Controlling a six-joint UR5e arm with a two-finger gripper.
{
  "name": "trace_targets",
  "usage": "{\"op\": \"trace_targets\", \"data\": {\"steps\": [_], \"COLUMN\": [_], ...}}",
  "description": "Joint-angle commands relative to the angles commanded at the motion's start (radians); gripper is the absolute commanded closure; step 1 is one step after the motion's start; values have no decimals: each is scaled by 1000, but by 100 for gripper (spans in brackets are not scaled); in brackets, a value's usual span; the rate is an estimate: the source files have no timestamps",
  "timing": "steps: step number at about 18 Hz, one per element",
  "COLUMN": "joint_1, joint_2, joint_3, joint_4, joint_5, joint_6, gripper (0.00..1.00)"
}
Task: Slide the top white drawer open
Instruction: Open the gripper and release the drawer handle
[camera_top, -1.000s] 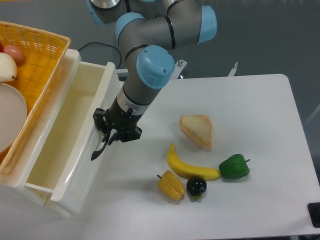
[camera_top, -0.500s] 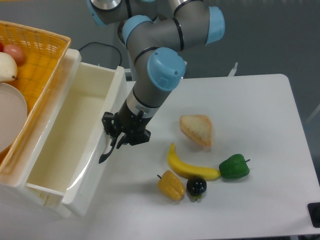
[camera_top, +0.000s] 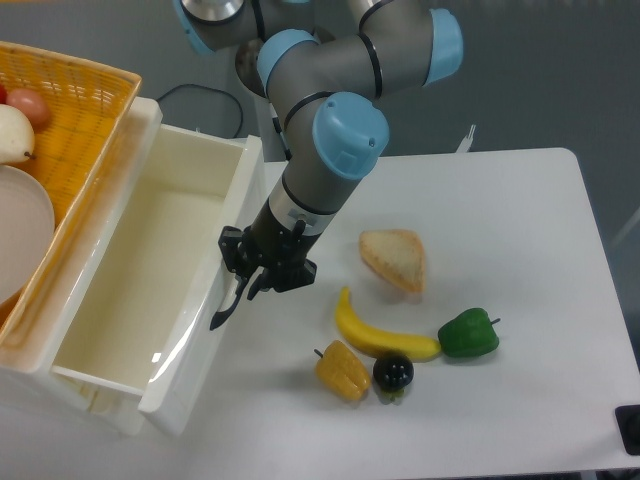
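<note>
Claw (camera_top: 250, 283) clamped on the black handle (camera_top: 228, 305); we judge the top white drawer (camera_top: 150, 290) mostly open, its inside exposed. Only release remains.

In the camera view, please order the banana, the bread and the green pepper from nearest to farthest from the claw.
From the claw, gripping the drawer handle:
1. Banana: just to its right in the picture, a little nearer the camera.
2. Bread: farther right, at about the claw's level.
3. Green pepper: farthest right, past the banana's end.
</note>
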Motion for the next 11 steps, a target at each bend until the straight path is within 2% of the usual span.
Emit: {"op": "trace_targets", "data": {"steps": [5,6,7,11], "joint_1": [6,6,6,11], "joint_2": [2,2,2,3], "joint_3": [0,2,2,2], "joint_4": [-2,-2,-2,-2], "joint_5": [0,-2,-2,-2], "joint_6": [2,2,2,2], "gripper": [76,72,63,52]}}
